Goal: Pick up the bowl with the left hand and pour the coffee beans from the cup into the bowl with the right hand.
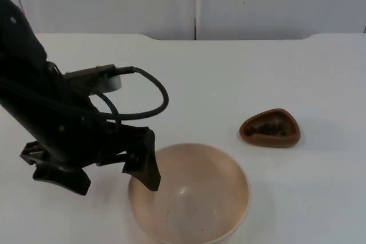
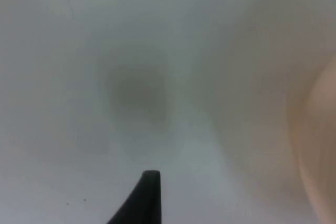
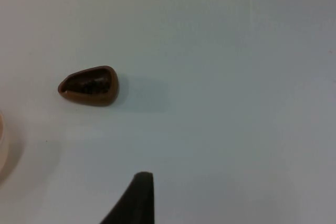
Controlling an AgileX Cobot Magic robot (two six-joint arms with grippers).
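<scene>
Nearest the camera sits the bowl (image 1: 190, 194), a pale beige, empty vessel at the front edge of the white table (image 1: 229, 78), upright and resting on the surface.

1. Left side: the left gripper (image 1: 114, 167) stands low at the bowl's left rim, fingers spread apart. One finger (image 1: 146, 167) reaches over the rim; the other (image 1: 60, 176) sits out over bare table. It holds nothing. From the left wrist camera, the bowl (image 2: 320, 150) appears as a beige blur just beside the fingertip.

2. Centre-right: the cup (image 1: 270, 128), a small brown teardrop-shaped dish, lies well apart from the bowl, upright, with dark coffee beans (image 1: 266, 129) inside. The right wrist camera shows the same cup (image 3: 89, 86) standing alone on the table.

3. Right side: the right arm waits; its gripper is open.

Assessment: the step in hand appears to be the grasp on the bowl, not yet made. To do it well, the rim should sit squarely between the 2 fingers, 1 inside and 1 outside the wall, before closing. A shallow bite on a smooth, curved rim would likely slip or tip the bowl on lifting. The lift should stay level, leaving the open mouth towards the cup side for the pour.
</scene>
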